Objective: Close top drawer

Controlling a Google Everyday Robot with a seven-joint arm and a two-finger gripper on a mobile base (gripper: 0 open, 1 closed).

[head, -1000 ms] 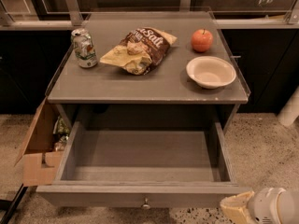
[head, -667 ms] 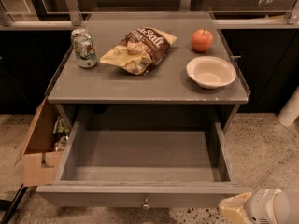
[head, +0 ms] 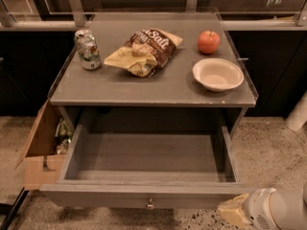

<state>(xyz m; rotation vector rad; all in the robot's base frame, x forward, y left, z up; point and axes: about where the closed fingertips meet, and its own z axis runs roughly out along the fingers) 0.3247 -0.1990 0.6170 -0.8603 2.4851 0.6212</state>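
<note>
The top drawer (head: pixel 148 190) of the grey cabinet is pulled far out toward me, and its inside is empty. Its front edge runs along the bottom of the view, with a small round metal knob (head: pixel 150 205) at centre. My gripper (head: pixel 235 211) shows at the bottom right, a pale yellowish tip on a white wrist, just in front of the drawer front's right end. I cannot tell if it touches the drawer.
On the cabinet top (head: pixel 158 87) stand a soda can (head: pixel 88 49), a chip bag (head: pixel 144 50), an apple (head: pixel 208 41) and a white bowl (head: pixel 218 74). An open cardboard box (head: pixel 41 150) sits on the floor at the left of the drawer.
The gripper has shifted slightly at the bottom right; the drawer has moved in slightly.
</note>
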